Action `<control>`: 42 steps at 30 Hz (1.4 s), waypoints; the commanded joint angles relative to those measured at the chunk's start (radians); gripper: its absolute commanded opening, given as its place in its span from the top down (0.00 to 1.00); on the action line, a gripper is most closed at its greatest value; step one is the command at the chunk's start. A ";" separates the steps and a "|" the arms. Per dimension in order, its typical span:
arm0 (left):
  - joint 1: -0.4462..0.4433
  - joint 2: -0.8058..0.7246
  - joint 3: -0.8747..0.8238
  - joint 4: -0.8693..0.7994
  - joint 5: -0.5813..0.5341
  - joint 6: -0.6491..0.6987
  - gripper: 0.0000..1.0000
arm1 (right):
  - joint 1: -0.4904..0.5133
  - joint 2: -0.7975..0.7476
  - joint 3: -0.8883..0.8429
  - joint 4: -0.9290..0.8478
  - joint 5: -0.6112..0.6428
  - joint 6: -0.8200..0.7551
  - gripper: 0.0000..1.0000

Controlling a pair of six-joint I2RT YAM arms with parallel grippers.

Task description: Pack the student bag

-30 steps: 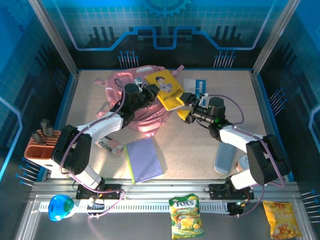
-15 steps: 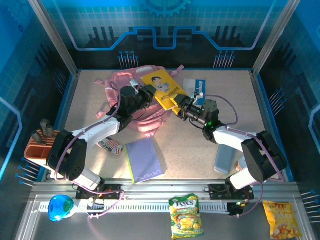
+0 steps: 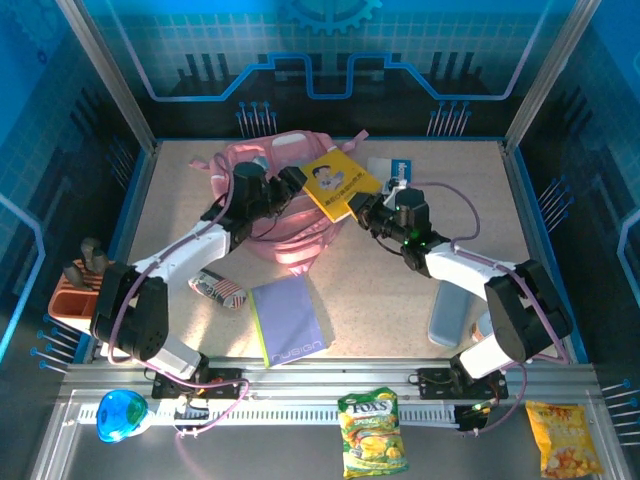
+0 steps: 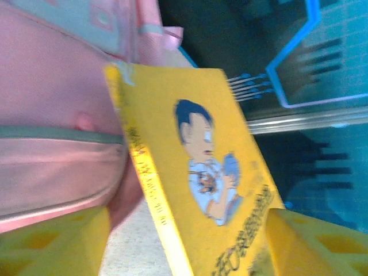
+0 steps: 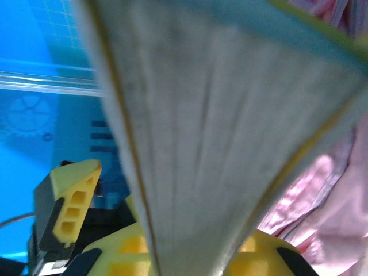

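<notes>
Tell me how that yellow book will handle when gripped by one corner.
The yellow book looks thick, with a wide page block in the right wrist view, so it is probably stiff and heavy. Pinched at one corner by the right gripper, it may swing or fan open. Its cover looks smooth, so it could slip.

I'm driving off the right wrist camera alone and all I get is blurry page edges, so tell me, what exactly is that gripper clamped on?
Observer: The top camera shows the right gripper gripping the near corner of a yellow book with a cartoon boy on its cover.
Operator: Is the left arm holding it too?
Observer: No. The left gripper is at the book's opposite edge with its jaws wide; in its wrist camera one finger stands clear of the spine.
Operator: Where's the bag?
Observer: The pink backpack lies at the far left of the table, and the book overlaps its right side.
</notes>
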 commanded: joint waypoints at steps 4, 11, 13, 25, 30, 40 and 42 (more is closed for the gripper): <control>0.023 0.004 0.130 -0.347 -0.120 0.484 0.16 | -0.030 -0.060 0.116 -0.149 0.111 -0.257 1.00; 0.023 0.119 0.222 -0.421 -0.128 0.804 0.15 | -0.071 -0.149 0.183 -0.431 0.116 -0.310 1.00; 0.024 0.160 0.232 -0.423 -0.096 0.890 0.15 | -0.077 -0.185 0.192 -0.502 0.120 -0.341 1.00; 0.024 0.306 0.301 -0.552 -0.069 1.281 0.18 | -0.136 -0.425 0.045 -0.618 0.071 -0.553 1.00; 0.021 0.363 0.335 -0.583 -0.182 1.416 0.24 | -0.159 -0.469 0.004 -0.645 0.011 -0.580 1.00; 0.010 0.402 0.436 -0.607 -0.326 1.445 0.61 | -0.173 -0.459 0.005 -0.610 -0.058 -0.568 1.00; 0.009 0.397 0.433 -0.600 -0.339 1.445 0.70 | -0.173 -0.446 0.015 -0.612 -0.060 -0.565 1.00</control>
